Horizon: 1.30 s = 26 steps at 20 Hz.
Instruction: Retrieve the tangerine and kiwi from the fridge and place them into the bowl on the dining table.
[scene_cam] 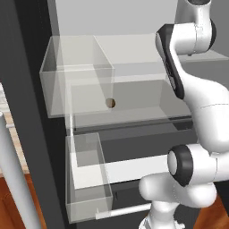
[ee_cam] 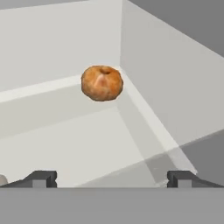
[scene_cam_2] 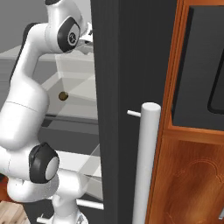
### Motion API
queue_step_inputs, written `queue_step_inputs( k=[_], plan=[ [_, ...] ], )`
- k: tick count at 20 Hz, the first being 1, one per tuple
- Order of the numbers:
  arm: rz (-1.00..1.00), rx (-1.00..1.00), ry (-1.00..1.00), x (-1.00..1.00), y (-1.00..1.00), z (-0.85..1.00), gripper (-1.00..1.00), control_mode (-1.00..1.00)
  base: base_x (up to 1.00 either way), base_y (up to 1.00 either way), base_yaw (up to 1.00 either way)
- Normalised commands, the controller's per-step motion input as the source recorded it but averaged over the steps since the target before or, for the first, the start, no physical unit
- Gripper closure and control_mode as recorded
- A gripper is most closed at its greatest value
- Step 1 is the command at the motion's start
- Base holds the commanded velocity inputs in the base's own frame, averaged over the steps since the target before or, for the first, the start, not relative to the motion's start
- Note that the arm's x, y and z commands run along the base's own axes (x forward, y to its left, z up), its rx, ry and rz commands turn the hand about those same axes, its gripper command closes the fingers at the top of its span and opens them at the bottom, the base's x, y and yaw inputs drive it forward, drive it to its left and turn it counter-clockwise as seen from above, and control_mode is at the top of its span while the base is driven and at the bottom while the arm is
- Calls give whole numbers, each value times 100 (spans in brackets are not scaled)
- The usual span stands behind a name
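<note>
The tangerine (ee_cam: 102, 83), an orange-brown dimpled ball, rests on a pale shelf near the back corner inside the open fridge (scene_cam: 27, 112). In the hand view my gripper (ee_cam: 112, 179) is open, its fingertips (ee_cam: 41, 178) spread wide, well short of the fruit with nothing between them. A small dark brown ball, the kiwi (scene_cam: 110, 103), lies on a lower shelf beside a clear bin; the right base view has the kiwi (scene_cam_2: 63, 96) just right of my arm. The bowl and the dining table are out of view.
Clear bins hang on the left, an upper bin (scene_cam: 76, 76) and a lower bin (scene_cam: 87, 179). A long pale bar handle (scene_cam_2: 146, 166) stands on the dark fridge door edge (scene_cam_2: 118, 87). Reddish wood cabinetry (scene_cam_2: 197, 175) flanks the right side.
</note>
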Motion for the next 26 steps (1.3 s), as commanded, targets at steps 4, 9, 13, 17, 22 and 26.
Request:
queue_step_inputs(
  k=[4,9,13,17,22,26],
  plan=[
    [-1,0,1,81,-13,0,-100,-100,0,0,0],
    [0,0,0,69,-21,0,-100,-100,0,0,0],
    [0,0,0,69,-14,-13,-100,-100,0,0,0],
    [0,0,0,64,-4,-17,-100,-100,0,0,0],
    [-1,0,0,-8,0,0,-100,-100,0,0,0],
    [-4,0,0,-38,0,0,-100,-100,0,0,0]
  ],
)
